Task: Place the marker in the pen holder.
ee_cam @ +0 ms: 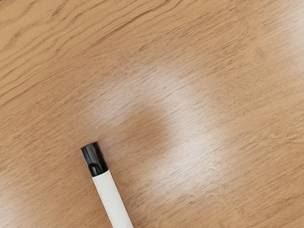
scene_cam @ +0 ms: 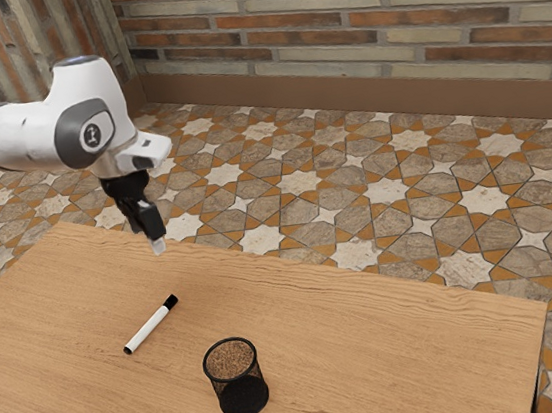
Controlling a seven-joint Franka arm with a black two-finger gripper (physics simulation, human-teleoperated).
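patterned tiles (scene_cam: 300, 181) stretch behind the wooden surface (scene_cam: 405, 352), where the marker (scene_cam: 150, 326) lies outside the holder (scene_cam: 243, 397); the end effector (scene_cam: 158, 245) hangs above, open or closed i can't tell.

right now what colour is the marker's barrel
The marker's barrel is white; the wrist view shows it best, close up beside the black cap.

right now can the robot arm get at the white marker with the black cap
Probably yes: the black two-finger gripper hangs above the wooden table, nearer the capped end of the white marker, and nothing visible stands between them. The black mesh pen holder sits apart from the marker.
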